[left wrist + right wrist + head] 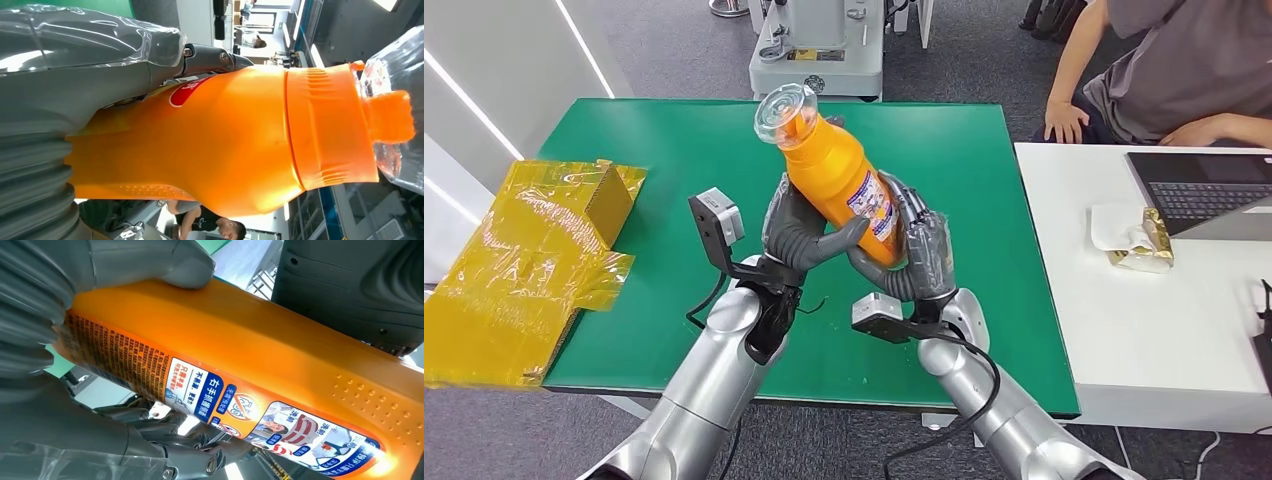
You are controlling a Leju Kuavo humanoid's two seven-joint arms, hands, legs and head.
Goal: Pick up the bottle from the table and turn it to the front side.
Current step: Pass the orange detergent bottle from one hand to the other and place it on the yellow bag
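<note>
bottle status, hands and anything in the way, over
Left hand and right hand both hold the bottle. Bottle off the green table, tilted, clear cap away from the robot. Nothing in the way.

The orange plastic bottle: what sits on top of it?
A clear plastic cap covers the orange plastic bottle's orange nozzle, visible through it. Both hands, left and right, hide the base.

the scene is seen from high on the body in the head view, looking forward and down over the green table (624, 140). the orange bottle (839, 180) (225, 145) (240, 360), shared by all views, is seen very close from both wrist cameras.
</note>
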